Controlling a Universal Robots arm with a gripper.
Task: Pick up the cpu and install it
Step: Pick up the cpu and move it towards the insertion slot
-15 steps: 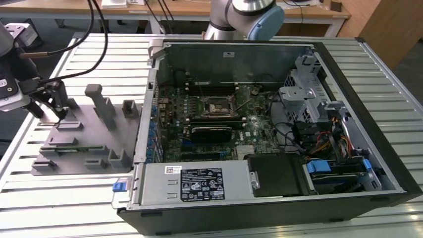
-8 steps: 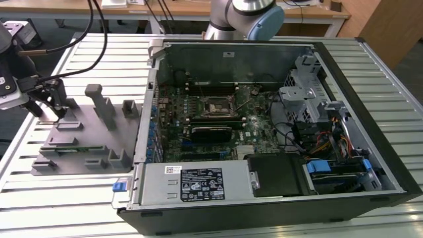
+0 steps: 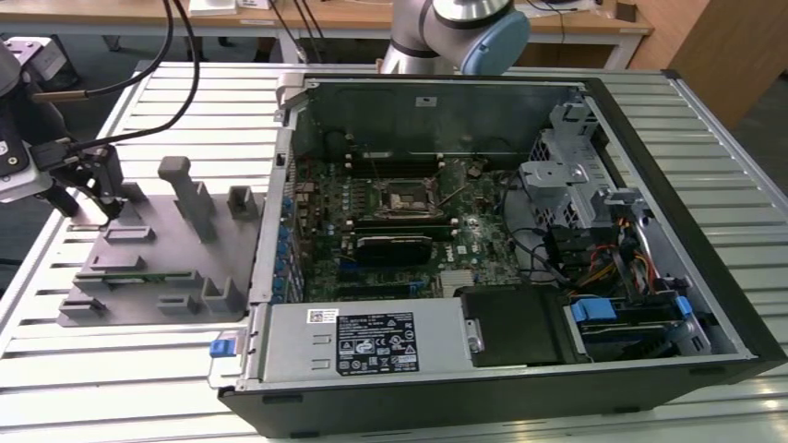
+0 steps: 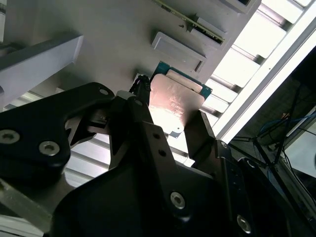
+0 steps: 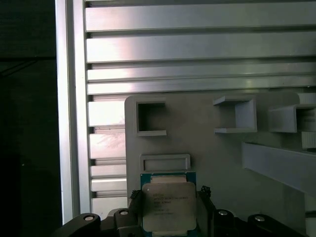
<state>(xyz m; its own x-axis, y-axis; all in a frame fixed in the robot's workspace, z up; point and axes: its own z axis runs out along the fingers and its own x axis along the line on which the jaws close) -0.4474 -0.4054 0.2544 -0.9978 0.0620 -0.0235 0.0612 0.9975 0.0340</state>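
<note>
the cpu is a flat square chip with a silvery metal lid, faint print on it, and a thin green rim. it's lid-up and level, pinched on two opposite edges by the gripper, over the grey fixture plate

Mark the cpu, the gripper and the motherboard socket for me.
cpu [image 5: 169, 210]: first wrist view, middle of its metal top.
gripper [image 3: 98, 212]: exterior view, midway between its fingertips.
motherboard socket [image 3: 405, 197]: exterior view, its dark middle.
</note>
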